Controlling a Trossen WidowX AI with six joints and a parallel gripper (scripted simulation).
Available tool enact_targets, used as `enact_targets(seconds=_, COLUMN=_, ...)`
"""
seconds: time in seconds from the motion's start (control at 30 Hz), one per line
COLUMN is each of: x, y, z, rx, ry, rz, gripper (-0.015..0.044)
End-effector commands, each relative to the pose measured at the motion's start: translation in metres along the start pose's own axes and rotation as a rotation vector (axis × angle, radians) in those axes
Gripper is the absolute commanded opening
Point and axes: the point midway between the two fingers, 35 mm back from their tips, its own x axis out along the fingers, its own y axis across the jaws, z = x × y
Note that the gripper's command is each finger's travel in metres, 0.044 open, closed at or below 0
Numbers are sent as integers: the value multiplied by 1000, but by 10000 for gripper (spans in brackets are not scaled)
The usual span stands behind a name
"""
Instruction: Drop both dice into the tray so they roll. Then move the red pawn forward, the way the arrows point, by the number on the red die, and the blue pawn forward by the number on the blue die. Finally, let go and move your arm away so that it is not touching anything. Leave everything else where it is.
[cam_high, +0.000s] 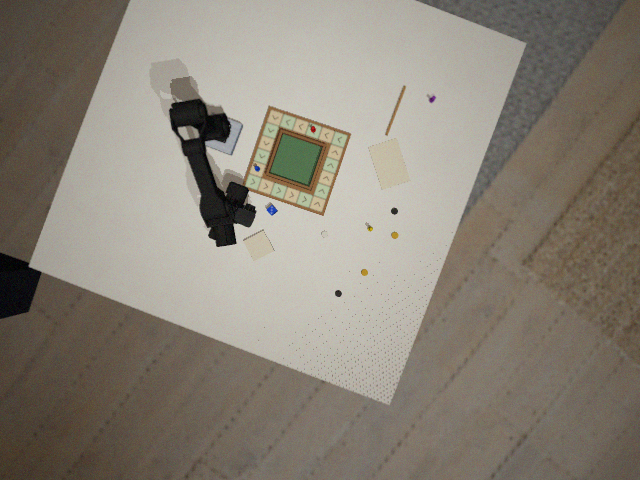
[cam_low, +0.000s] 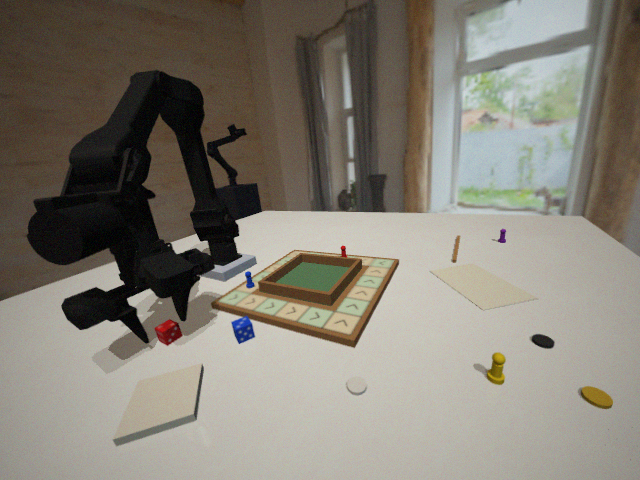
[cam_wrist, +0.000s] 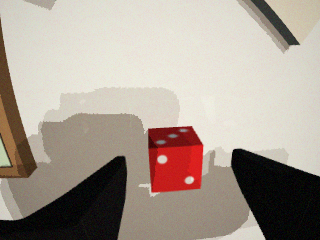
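My gripper (cam_low: 164, 331) (cam_wrist: 180, 160) is open, with its fingertips low on either side of the red die (cam_low: 168, 331) (cam_wrist: 175, 162). Gaps show between the die and both fingers in the wrist view; the arm hides the die in the top view. The blue die (cam_high: 271, 209) (cam_low: 242, 329) lies on the table beside the board's near edge. The tray (cam_high: 297, 159) (cam_low: 297, 293) in the middle of the board is empty. The red pawn (cam_high: 312, 128) (cam_low: 343, 251) stands on the board's far row. The blue pawn (cam_high: 256, 167) (cam_low: 249, 280) stands on its left column, one square from the corner.
A square cream tile (cam_high: 258, 244) (cam_low: 162, 403) lies near the dice. A white disc (cam_high: 324, 234) (cam_low: 356, 385), a yellow pawn (cam_high: 369, 227) (cam_low: 496, 368), a cream card (cam_high: 388, 163) (cam_low: 483, 285), a wooden stick (cam_high: 395, 110) (cam_low: 455, 249) and a purple pawn (cam_high: 432, 98) (cam_low: 502, 236) are farther right.
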Motion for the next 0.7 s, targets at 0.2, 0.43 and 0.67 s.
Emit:
enact_targets(seconds=0.2, x=9, y=3, z=-1, rx=-2, ry=0, rz=8, gripper=170)
enact_targets(seconds=0.43, x=9, y=3, z=-1, rx=-2, ry=0, rz=8, gripper=84)
enact_targets(seconds=0.67, x=-5, y=1, z=2, rx=-2, ry=0, rz=8, gripper=0)
